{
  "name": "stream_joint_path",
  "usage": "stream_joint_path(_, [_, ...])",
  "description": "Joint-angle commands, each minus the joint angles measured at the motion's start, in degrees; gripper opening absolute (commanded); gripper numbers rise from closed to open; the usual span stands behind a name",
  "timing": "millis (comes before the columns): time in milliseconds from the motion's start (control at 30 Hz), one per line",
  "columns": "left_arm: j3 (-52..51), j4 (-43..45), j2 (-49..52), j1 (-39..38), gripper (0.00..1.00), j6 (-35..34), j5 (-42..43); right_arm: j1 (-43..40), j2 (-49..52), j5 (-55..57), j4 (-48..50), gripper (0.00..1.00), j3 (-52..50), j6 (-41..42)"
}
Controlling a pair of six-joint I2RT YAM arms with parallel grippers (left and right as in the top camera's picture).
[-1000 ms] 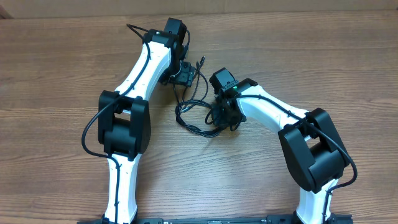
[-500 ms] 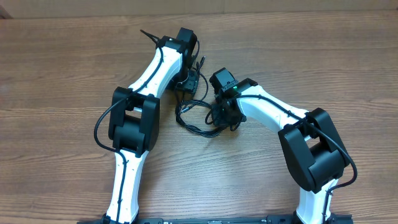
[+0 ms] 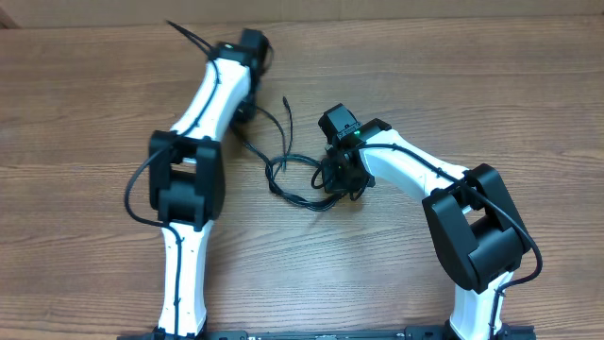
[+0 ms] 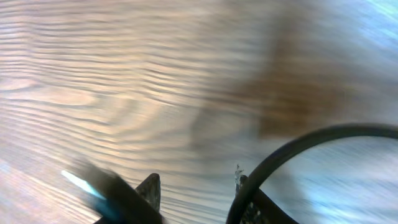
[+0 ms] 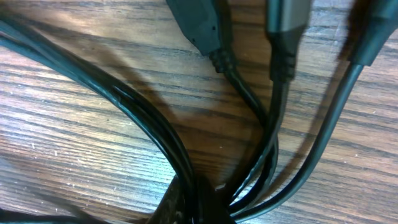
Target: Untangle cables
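Wooden worktop [image 3: 94, 85] carried the cables [image 3: 293, 159]; the right tool [image 3: 336, 177] sat clamped on their knot, strands trailing toward the left tool [image 4: 198, 198], its state unclear.

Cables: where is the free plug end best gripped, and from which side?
Grip the cables on the lone strand just behind the plug, from above on the left side: it runs apart over bare table, clear of the knot the right gripper pinches.
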Motion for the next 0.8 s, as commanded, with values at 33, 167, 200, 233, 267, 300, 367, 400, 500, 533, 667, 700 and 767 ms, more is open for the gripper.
stream_joint_path(33, [2.9,-0.7,0.5,6.0,0.41,-4.3,-3.5,-0.2,4.3,1.5,-1.1,0.04,-3.3,1.3])
stream_joint_path(167, [2.5,-1.0,0.6,10.7,0.41,-4.5,3.0,-0.2,4.3,1.9,-1.1,0.04,-3.7,1.3])
stream_joint_path(200, [2.3,-1.0,0.6,11.8,0.40,-4.5,4.7,-0.2,4.3,1.9,-1.0,0.04,-3.7,1.3])
stream_joint_path(233, [2.1,-1.1,0.6,12.8,0.41,-4.7,6.2,-0.2,4.3,1.9,-1.0,0.04,-3.7,1.3])
stream_joint_path(267, [1.9,-1.2,0.6,13.9,0.42,-5.7,7.7,-0.2,4.3,1.9,-1.0,0.04,-3.7,1.3])
stream_joint_path(300, [1.7,-1.2,0.6,14.7,0.44,-6.0,9.3,-0.2,4.3,1.9,-1.0,0.04,-3.7,1.3])
stream_joint_path(367, [1.8,-1.3,0.6,16.2,0.48,-5.9,11.6,-0.2,4.3,1.9,-0.9,0.04,-3.7,1.3])
stream_joint_path(400, [2.0,-1.5,0.5,16.9,0.50,-5.9,12.0,-0.2,4.3,1.9,-0.8,0.04,-3.7,1.3])
stream_joint_path(500, [5.5,-4.2,0.5,18.3,0.54,-5.9,12.9,-0.2,4.3,1.9,-0.4,0.04,-3.7,1.3])
stream_joint_path(533, [7.2,-5.5,0.5,18.5,0.56,-6.0,13.9,-0.2,4.3,1.9,-0.4,0.04,-3.6,1.3])
stream_joint_path(667, [16.2,-11.8,0.3,18.6,0.57,-5.7,21.1,-0.2,4.3,1.8,-1.8,0.04,-2.5,1.2])
stream_joint_path(700, [18.3,-13.5,0.2,18.4,0.57,-5.6,23.3,-0.2,4.3,1.8,-2.7,0.04,-1.8,1.2])
stream_joint_path(767, [22.0,-16.5,0.0,17.9,0.58,-5.2,27.3,-0.2,4.2,1.8,-5.4,0.04,0.7,1.0])
